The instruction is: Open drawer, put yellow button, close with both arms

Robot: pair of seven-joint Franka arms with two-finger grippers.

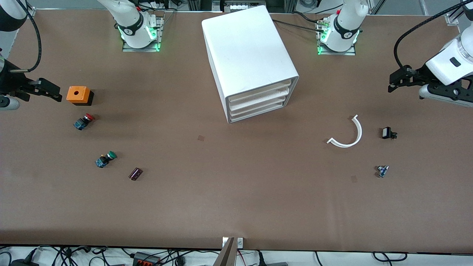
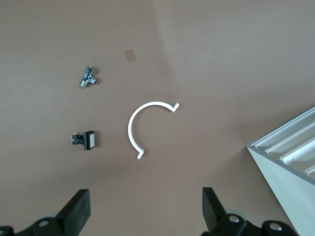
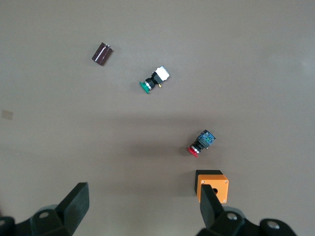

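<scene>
The white cabinet [image 1: 248,51] stands in the middle of the table between the arms' bases. Its three drawers are pushed in; the uppermost drawer [image 1: 258,92] shows its plain front. The yellow button lies on the table. My left gripper [image 1: 393,82] hangs open over the left arm's end of the table; in its wrist view, the left gripper [image 2: 146,209] holds nothing and the cabinet's corner [image 2: 290,167] shows. My right gripper [image 1: 53,91] hangs open beside the yellow button [image 1: 77,94]; in its wrist view, the right gripper [image 3: 145,204] is empty.
A red-capped button [image 1: 84,121], a green-capped button [image 1: 105,159] and a dark cylinder [image 1: 135,173] lie toward the right arm's end. A white curved strip [image 1: 349,135], a small black part [image 1: 388,133] and a small metal part [image 1: 382,171] lie toward the left arm's end.
</scene>
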